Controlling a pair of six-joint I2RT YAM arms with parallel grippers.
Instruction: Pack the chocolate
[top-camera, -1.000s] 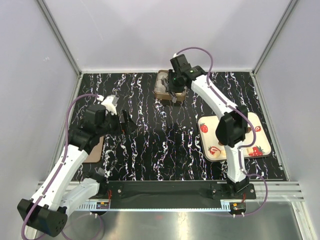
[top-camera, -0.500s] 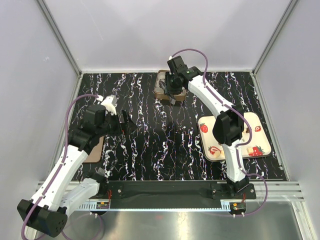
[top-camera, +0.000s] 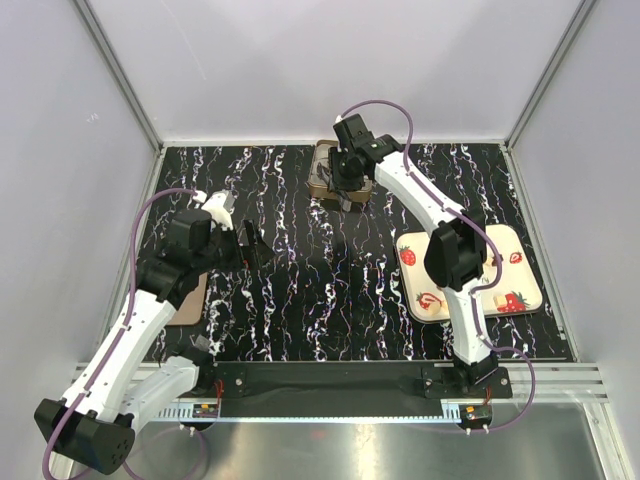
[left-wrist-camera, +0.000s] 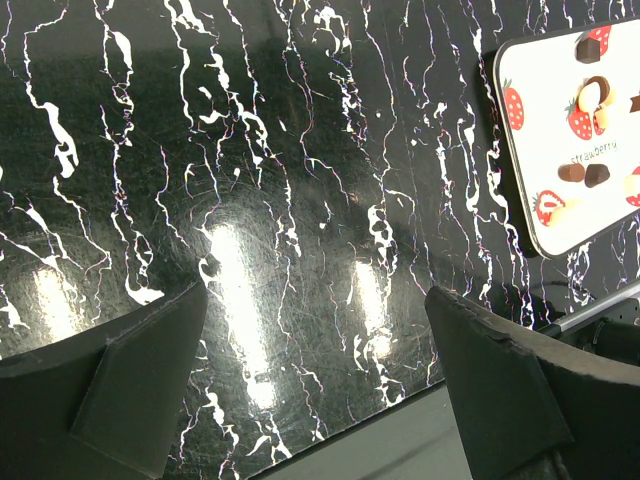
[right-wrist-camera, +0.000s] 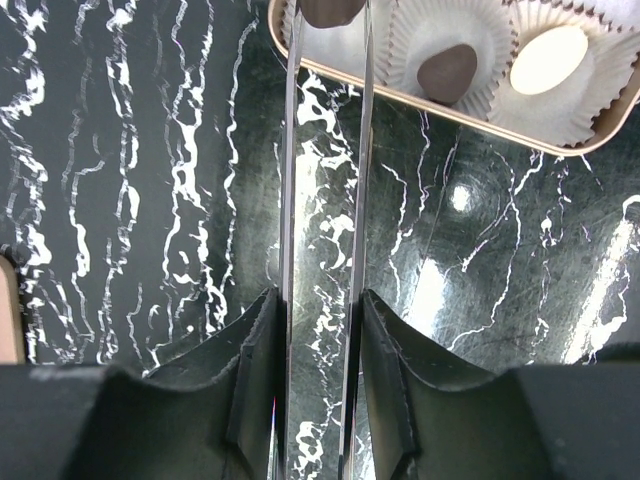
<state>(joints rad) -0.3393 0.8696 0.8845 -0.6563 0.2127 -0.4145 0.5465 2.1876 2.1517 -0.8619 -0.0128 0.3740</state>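
Presently the right claw (right-wrist-camera: 326, 40) is clenched on tweezers holding one dark brown rounded chocolate (right-wrist-camera: 322, 10) over the shallow tan box (right-wrist-camera: 400, 95), far centre. Risk: an off-centre release would let it roll off a white crinkled paper cup (right-wrist-camera: 430, 40) onto the black marbled desk (left-wrist-camera: 300, 150). Box count: three cups, one dark and one cream chocolate seated. Left claw (left-wrist-camera: 320, 370) released, empty.

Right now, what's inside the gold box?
White paper cups: one holds a dark chocolate, one a cream chocolate. The tweezers hold another dark piece above the box. The arm covers the rest.
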